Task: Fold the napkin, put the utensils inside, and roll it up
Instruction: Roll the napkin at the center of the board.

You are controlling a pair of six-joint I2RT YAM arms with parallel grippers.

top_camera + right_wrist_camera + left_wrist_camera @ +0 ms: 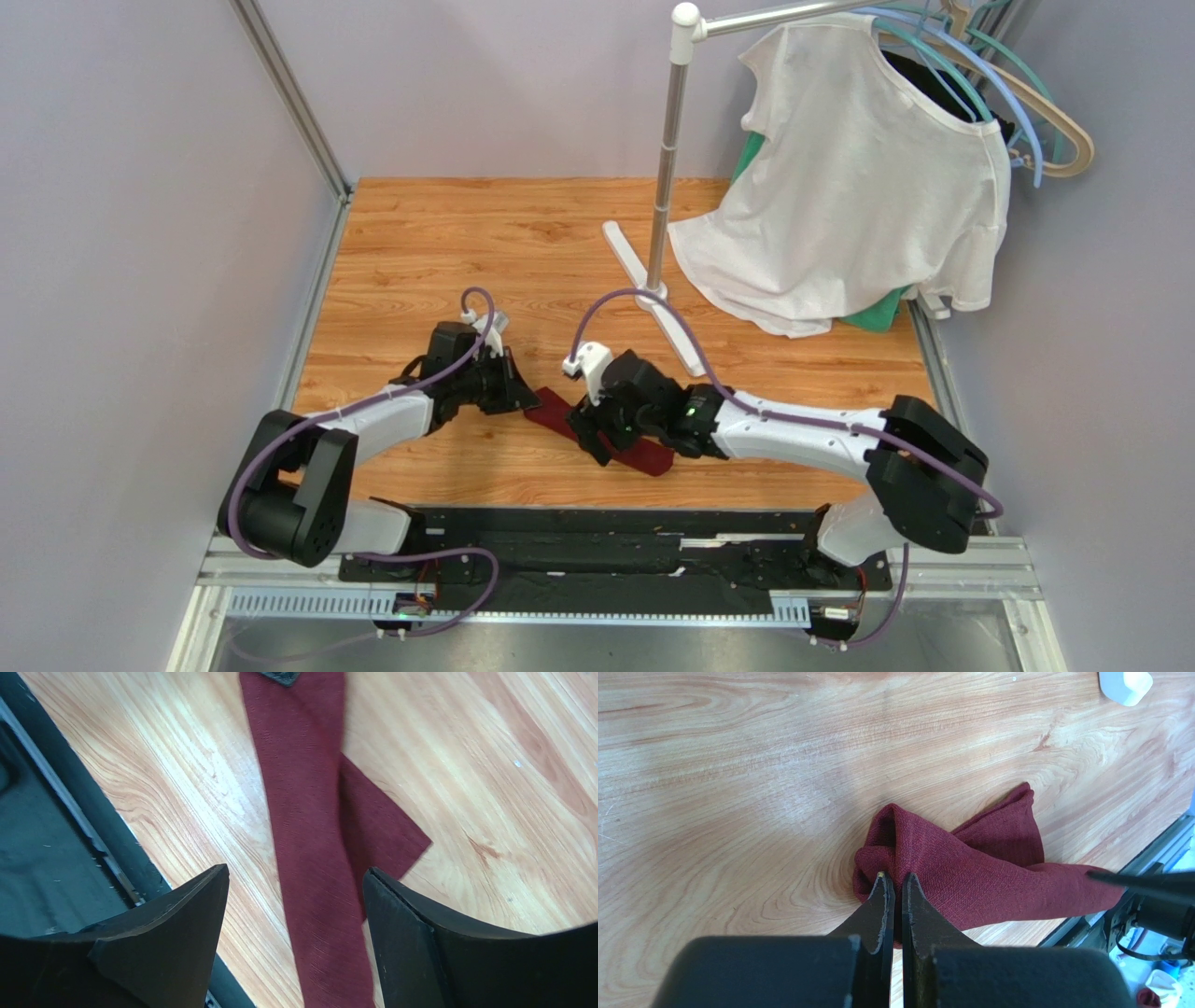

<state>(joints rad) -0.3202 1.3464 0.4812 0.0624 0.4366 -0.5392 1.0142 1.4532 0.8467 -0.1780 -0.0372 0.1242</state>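
Seen from above, the napkin (pixel 554 413) lies as a narrow maroon strip on the wooden desk (pixel 421 238), near the front edge, running from the left tool (pixel 516 396) to under the right tool (pixel 606 427). In the left wrist view, the left tool (pixel 896 878) is clenched on a bunched end of the cloth (pixel 976 868). In the right wrist view, the right tool (pixel 295 875) is released, its fingers spread wide on either side of the strip (pixel 309 812).

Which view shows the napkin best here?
Left wrist: the napkin lies nearly whole, folds visible, one end pinched by the left fingers. Right wrist shows one long strip; top external shows it small and partly hidden.
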